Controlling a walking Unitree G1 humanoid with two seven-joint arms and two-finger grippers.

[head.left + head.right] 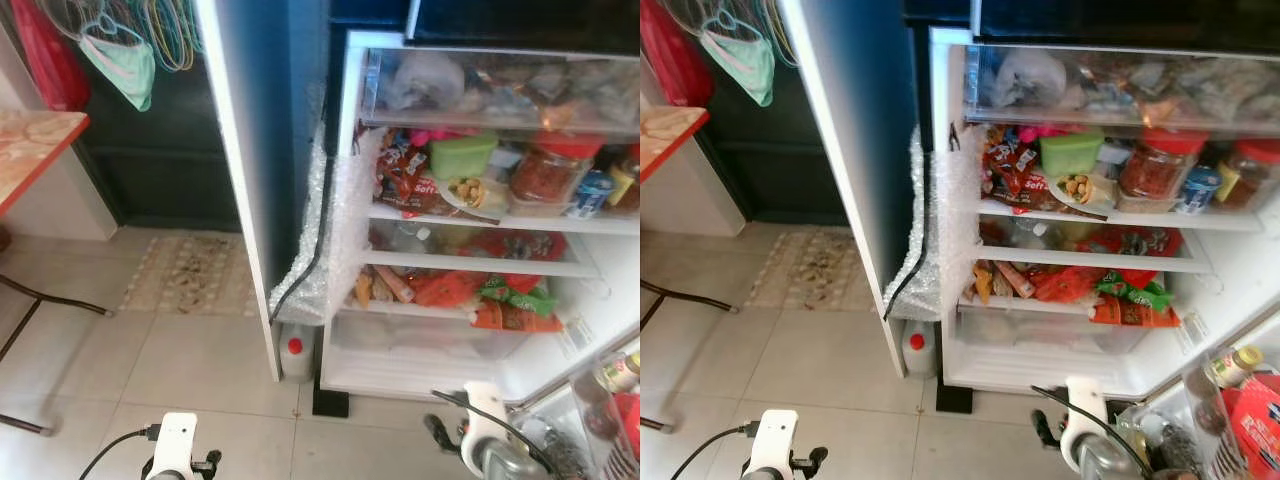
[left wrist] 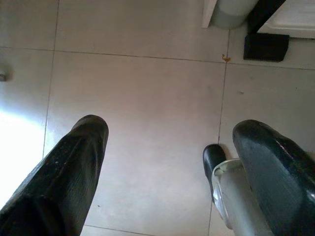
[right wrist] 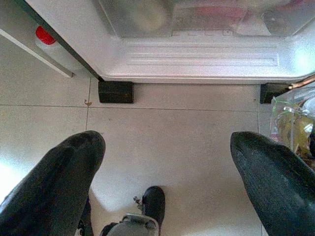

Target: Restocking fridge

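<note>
1. The fridge [image 1: 480, 300] fills the right half of the head view, door swung open, its shelves crowded with packets and containers. Judging by that, much is stocked already, though nothing is in hand right now.
2. The tiled floor [image 1: 180, 370] spreads across the lower left, a patterned mat [image 1: 185, 272] lying in front of the dark doorway.
3. A table corner [image 1: 30, 150] pokes in at the upper left edge, hangers and a green mask [image 1: 125, 65] dangling above.
4. Middle right: a red-lidded jar [image 1: 548, 172] sits on the upper shelf, a green box [image 1: 462, 155] beside it, and orange and green snack packets [image 1: 510, 305] lie lower down.
5. Bottom right corner: bottles and packets in the open door's clear shelves [image 1: 1230, 400], already stocked.
6. The left gripper [image 2: 170, 162] hangs low over bare tile, fingers spread wide, carrying nothing.
7. The right gripper [image 3: 167, 172] points at the fridge's base, fingers also wide apart and empty.
8. A small red-capped bottle [image 1: 296, 352] stands on the floor by the fridge's corner.
</note>
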